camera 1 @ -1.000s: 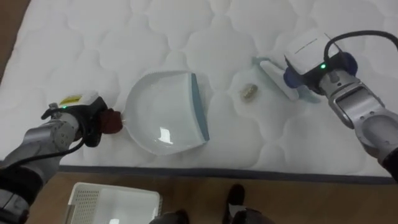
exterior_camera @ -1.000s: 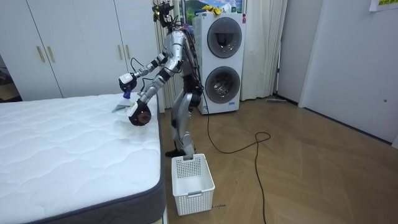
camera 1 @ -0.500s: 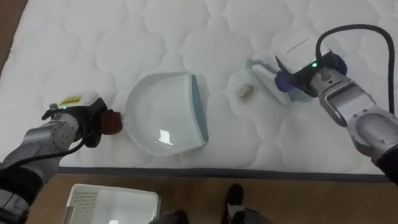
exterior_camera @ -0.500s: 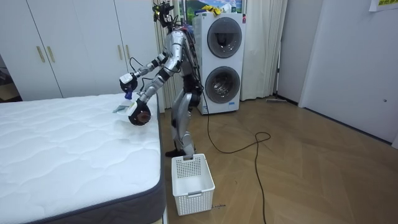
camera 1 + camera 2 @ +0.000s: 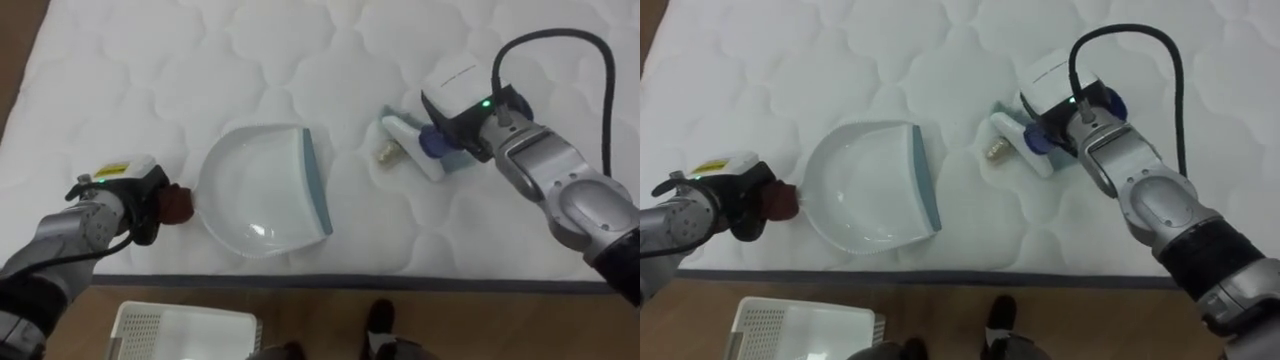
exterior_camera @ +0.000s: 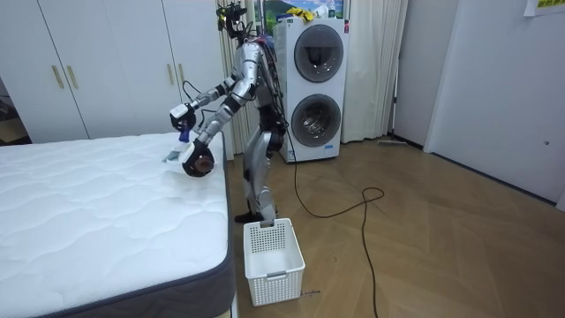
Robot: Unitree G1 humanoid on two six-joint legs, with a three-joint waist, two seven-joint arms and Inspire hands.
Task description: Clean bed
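Bed [image 5: 300,60] top carries white dustpan [image 5: 262,195]; my L hand [image 5: 125,195] at dustpan's left, fingers clamped on its red handle [image 5: 176,201]; R of dustpan, my R hand [image 5: 470,120] fingers wrapped round brush [image 5: 412,150]; scrap [image 5: 384,153] just beside brush head.

The white quilted mattress [image 5: 300,60] is carrying a pale dustpan [image 5: 262,190], which is lying flat near the front edge with its blue-grey lip facing the robot's right. A small brownish scrap [image 5: 384,153] is sitting to the right of that lip, apart from it. A brush [image 5: 405,133] is resting its white head on the quilting just beside the scrap, on the scrap's right. A white basket [image 6: 272,250] is standing on the wood floor [image 6: 424,247] close to the bed's edge.
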